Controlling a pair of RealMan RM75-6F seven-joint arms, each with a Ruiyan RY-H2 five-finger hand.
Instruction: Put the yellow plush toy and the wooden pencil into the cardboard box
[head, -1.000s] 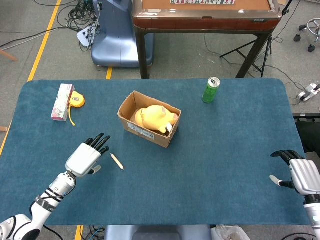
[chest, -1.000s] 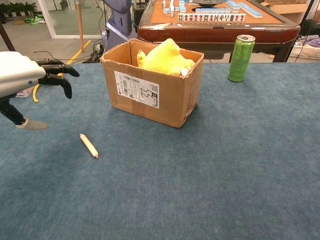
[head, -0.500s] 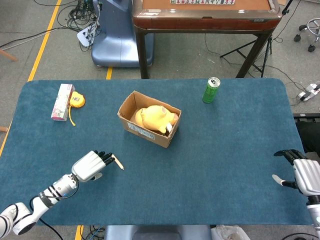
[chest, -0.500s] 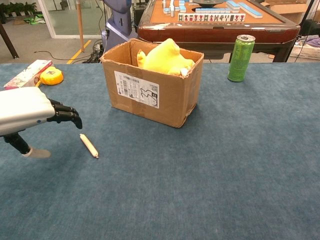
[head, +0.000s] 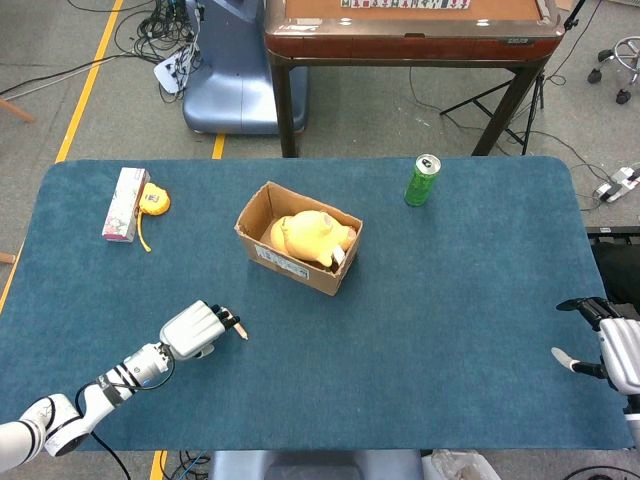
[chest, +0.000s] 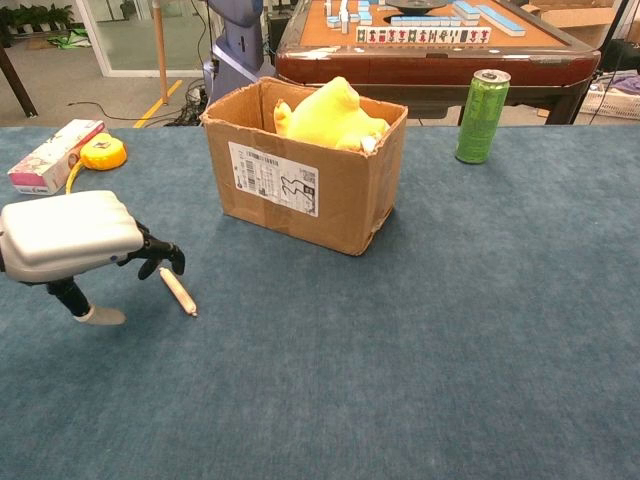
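Chest view, pencil: the wooden pencil (chest: 179, 290) lies flat on the blue tabletop (chest: 450, 330), well left of and nearer you than the cardboard box (chest: 300, 180), one end pointing toward your left hand.
Left hand: your left hand (chest: 75, 240) sits low over the tabletop with its dark fingertips (chest: 165, 258) at the pencil's far end; whether they touch it you cannot tell from either view. The fingers look drawn in together and hold nothing yet.
Step in hand: you are setting up the pick of the pencil. It is thin and flat on cloth, so I judge a pinch between thumb and one finger near the middle works better than a full wrap.
How to do it well: bring the fingertips down either side of the shaft, not onto its end, or it may roll or skid away. Lift only once the pinch is firm.
Box contents: the box stands open-topped, and the yellow plush toy (chest: 328, 115) already sits inside, bulging above the rim. Room for the pencil looks tightest there, so aim for the gap beside the toy.
Right hand: in the head view, your right hand (head: 612, 350) hovers at the tabletop's right edge, fingers apart, empty.
Progress: toy done, pencil left.
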